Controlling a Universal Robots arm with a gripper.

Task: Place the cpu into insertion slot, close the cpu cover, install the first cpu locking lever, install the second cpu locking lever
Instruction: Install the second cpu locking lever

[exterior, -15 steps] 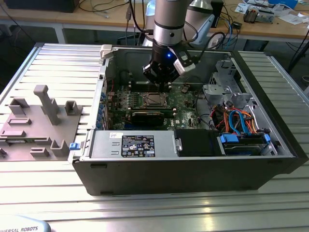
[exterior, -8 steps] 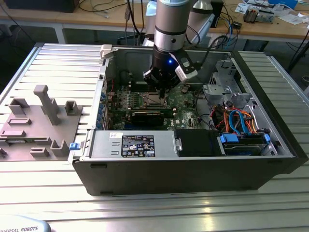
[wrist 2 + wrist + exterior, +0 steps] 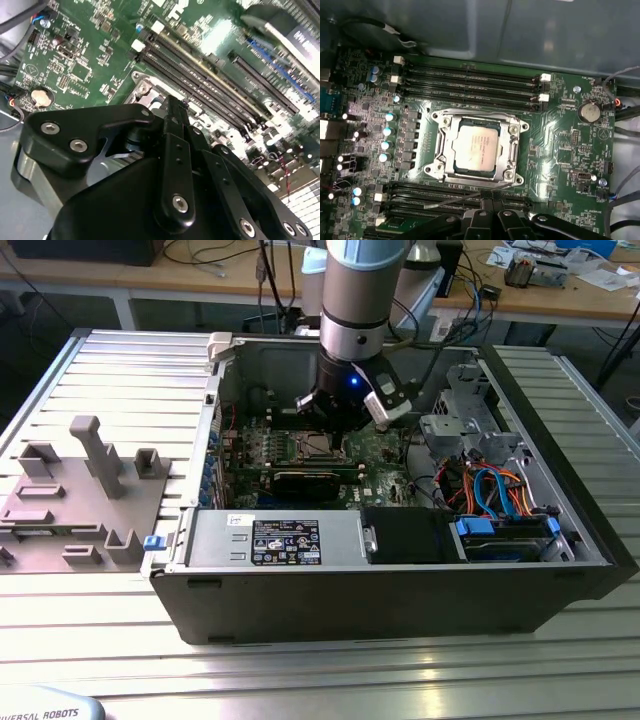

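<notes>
The cpu, a silver-grey square, lies in the insertion slot on the green board. The cpu cover, a silvery frame, lies flat around it, and the chip shows through its window. A thin metal locking lever slants across the memory slots beside the socket, standing off from its edge. My gripper hovers just over that side of the socket with its black fingers pressed together and nothing visible between them. In the exterior view the gripper hangs inside the open computer case, above the slot.
Long black memory slots flank the socket on two sides. The case wall rises close behind the board. A drive cage and bundled cables fill the exterior view's right of the case. A grey fixture plate lies outside at the left.
</notes>
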